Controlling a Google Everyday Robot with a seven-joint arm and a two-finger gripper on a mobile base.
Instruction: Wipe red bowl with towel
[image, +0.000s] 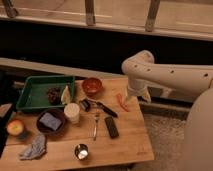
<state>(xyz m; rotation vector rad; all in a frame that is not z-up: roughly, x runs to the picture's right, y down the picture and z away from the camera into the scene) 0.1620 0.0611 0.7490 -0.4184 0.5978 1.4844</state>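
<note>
The red bowl (92, 86) stands upright at the back middle of the wooden table (130, 145), just right of the green tray. The grey-blue towel (34, 147) lies crumpled at the table's front left corner, with nothing touching it. My white arm reaches in from the right and bends down at the table's right edge. Its gripper (136, 95) hangs there, open and holding nothing. It is well right of the red bowl and far from the towel.
A green tray (30, 97) holds some food at back left. A dark brown bowl (50, 131) with a blue block, a white cup (72, 112), an apple (15, 127), a metal cup (81, 151), a fork (95, 125), a black remote (111, 127) and an orange-red piece (121, 101) lie about.
</note>
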